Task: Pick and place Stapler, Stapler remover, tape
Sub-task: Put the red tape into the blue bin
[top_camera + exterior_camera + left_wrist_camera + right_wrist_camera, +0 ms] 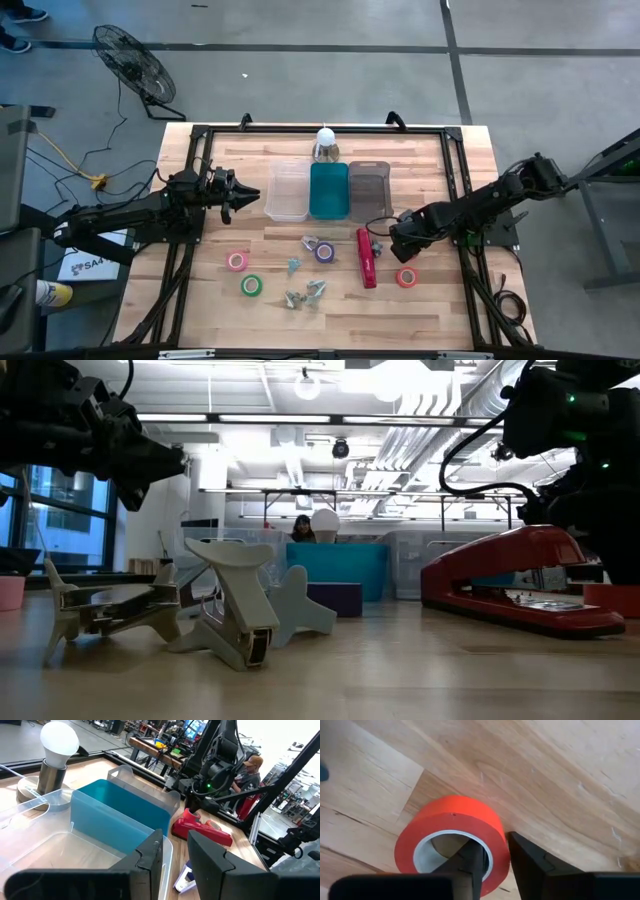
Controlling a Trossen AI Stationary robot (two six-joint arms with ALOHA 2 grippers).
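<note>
Here the step in hand looks like the pick of the red tape roll (451, 837), which lies on the worktop (420, 310) toward its right edge, just beside the stapler (366, 257). The right gripper (492, 857) is closing on the roll's wall, one finger inside the hollow centre and one outside. Next comes a straight lift. The left gripper (172, 852) hangs narrowly parted, empty, near the clear bin (287, 190).

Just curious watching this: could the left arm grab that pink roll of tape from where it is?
Probably yes: the left gripper hovers near the clear bin, and nothing lies between it and the pink tape.
</note>
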